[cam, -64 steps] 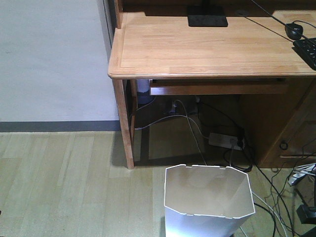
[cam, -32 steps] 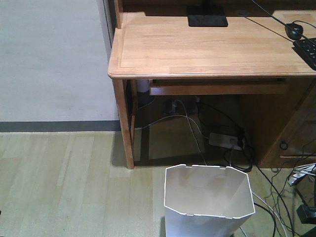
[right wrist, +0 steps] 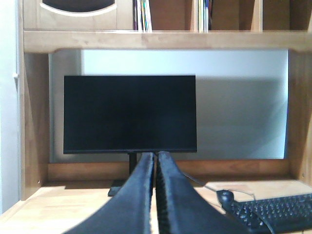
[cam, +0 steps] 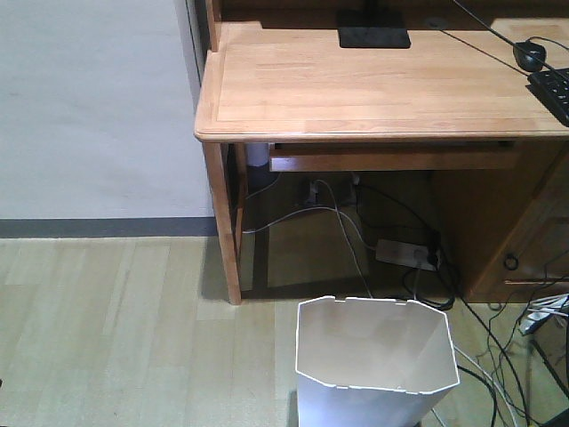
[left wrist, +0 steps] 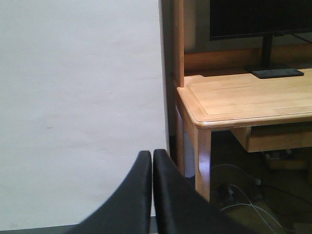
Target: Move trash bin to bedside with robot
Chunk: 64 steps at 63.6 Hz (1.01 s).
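– Hardly anything has moved since a second ago: the trash bin [cam: 373,378] stands where it stood, and only a dark shape at the lower right corner of the front view has slipped out of sight.

– Which way does the bin point?

– Upright, long axis vertical, octagonal mouth facing up, and its white faceted plastic walls taper downward. It sits on the floor [cam: 107,329] before the desk's open underside, clear of the desk leg [cam: 224,222], with its base cut off by the bottom edge of the view.

– Room around it?

– Pale wood-look planks lie open to its left, as far as the grey wall [cam: 89,107]. On its right, cables [cam: 498,374] trail over the floor close to its side, and a power strip [cam: 407,253] lies behind it.

– The desk?

– The desk [cam: 373,89] is light brown wood with a rounded front edge. It carries a monitor [right wrist: 129,113], a keyboard [right wrist: 273,212] and a mouse [right wrist: 225,196].

– And the grippers?

– The left gripper [left wrist: 151,154] has its black fingers pressed together, holding nothing, beside the desk's left corner. The right gripper [right wrist: 156,155] is likewise closed and empty, facing the monitor.
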### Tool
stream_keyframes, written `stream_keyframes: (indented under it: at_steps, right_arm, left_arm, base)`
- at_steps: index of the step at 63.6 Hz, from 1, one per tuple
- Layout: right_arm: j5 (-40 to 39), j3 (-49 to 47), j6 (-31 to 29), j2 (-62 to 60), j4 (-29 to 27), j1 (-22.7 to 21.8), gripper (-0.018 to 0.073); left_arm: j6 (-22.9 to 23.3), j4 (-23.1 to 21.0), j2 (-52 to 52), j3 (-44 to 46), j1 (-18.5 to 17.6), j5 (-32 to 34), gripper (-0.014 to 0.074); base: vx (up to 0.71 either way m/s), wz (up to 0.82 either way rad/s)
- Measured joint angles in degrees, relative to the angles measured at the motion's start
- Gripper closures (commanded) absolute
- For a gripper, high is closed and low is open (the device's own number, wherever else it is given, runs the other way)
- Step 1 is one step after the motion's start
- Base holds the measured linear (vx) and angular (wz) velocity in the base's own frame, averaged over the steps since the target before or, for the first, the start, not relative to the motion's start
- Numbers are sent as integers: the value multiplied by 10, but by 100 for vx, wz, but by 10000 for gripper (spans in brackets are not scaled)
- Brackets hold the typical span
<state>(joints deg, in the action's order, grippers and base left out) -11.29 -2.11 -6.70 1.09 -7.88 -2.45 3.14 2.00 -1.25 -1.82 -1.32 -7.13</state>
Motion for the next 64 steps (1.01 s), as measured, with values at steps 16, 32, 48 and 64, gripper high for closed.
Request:
stream_keyframes:
  at_steps: [16, 32, 48, 64]
  right_arm:
    - [128, -146, -12, 154, 0, 0, 568]
    - [234, -202, -13, 253, -1, 0, 568]
    - [277, -203, -13, 281, -2, 0, 550]
    - [313, -206, -13, 311, -2, 0, 332]
  left_arm:
    - [0, 0, 0, 0, 0, 0, 603]
    - [0, 0, 0, 0, 0, 0, 603]
    - [0, 0, 0, 0, 0, 0, 603]
    - [0, 0, 0, 0, 0, 0, 603]
  base:
    - [0, 0]
    - [0, 0]
    - [0, 0]
    - [0, 0]
